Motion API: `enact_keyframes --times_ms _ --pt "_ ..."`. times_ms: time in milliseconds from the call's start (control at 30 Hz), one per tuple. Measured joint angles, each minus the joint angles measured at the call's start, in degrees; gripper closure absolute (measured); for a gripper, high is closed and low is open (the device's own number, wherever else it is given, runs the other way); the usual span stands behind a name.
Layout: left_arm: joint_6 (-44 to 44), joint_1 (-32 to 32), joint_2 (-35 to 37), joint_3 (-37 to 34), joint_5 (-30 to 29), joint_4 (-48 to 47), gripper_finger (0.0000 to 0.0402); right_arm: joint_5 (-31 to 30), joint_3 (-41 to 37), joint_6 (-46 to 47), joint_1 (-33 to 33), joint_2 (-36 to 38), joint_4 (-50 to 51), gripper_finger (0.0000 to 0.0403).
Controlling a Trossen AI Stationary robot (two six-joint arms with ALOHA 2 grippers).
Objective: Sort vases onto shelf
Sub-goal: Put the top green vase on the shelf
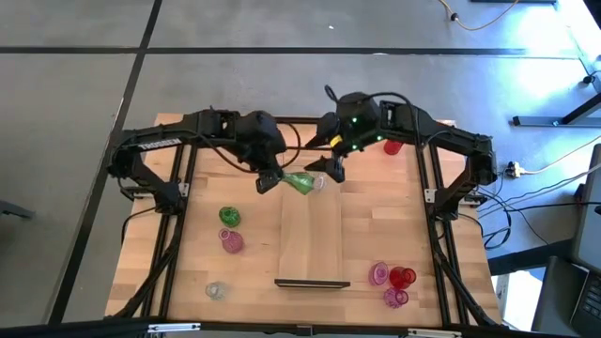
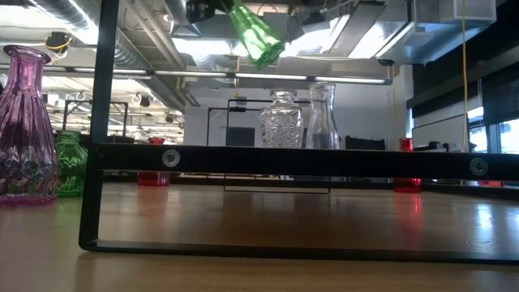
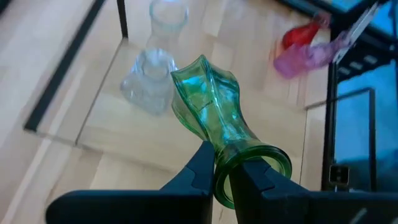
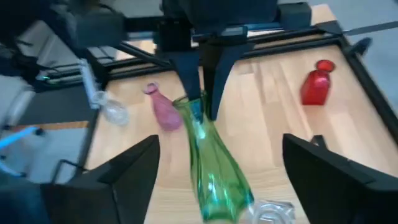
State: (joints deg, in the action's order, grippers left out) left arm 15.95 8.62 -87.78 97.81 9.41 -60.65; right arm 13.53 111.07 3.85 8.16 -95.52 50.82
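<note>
Left jaws (image 3: 222, 176) pinch green vase (image 3: 211, 118) at its neck; right jaws (image 4: 217, 180) spread wide, empty. Glass probably slippery, fragile.

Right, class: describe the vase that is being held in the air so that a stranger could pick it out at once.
Start at the shelf, the long pale board mid-table, and go to its far end. Above it the left gripper pinches the rim of a green vase. It alone is in the air, tilted, tall and fluted.

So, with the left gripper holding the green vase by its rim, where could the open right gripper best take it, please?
Probably around the narrow waist of the green vase, coming from the base end opposite the left gripper. The right gripper is already close to it.
</note>
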Motion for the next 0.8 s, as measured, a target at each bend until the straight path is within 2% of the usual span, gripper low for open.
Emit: enact_keyframes --times_ms 200,467,667,800 --pt "1.2 0.7 0.1 1.6 1.5 7.9 0.038 -4.1 -0.1 -0.9 -2.7 -2.6 0.1 0.0081" --pt "2.9 0.7 0.0 2.3 0.4 7.0 0.038 -2.6 -0.2 -1.0 -3.3 -5.6 -0.7 0.0107" --pt "3.0 0.4 -1.5 2.4 0.6 4.8 0.038 -2.4 -0.2 -0.9 -3.3 -5.7 -1.3 0.0147" --pt "2.7 0.4 -2.4 2.3 0.6 5.2 0.0379 0.2 -0.2 -0.8 -3.3 -5.7 -1.3 0.0186"
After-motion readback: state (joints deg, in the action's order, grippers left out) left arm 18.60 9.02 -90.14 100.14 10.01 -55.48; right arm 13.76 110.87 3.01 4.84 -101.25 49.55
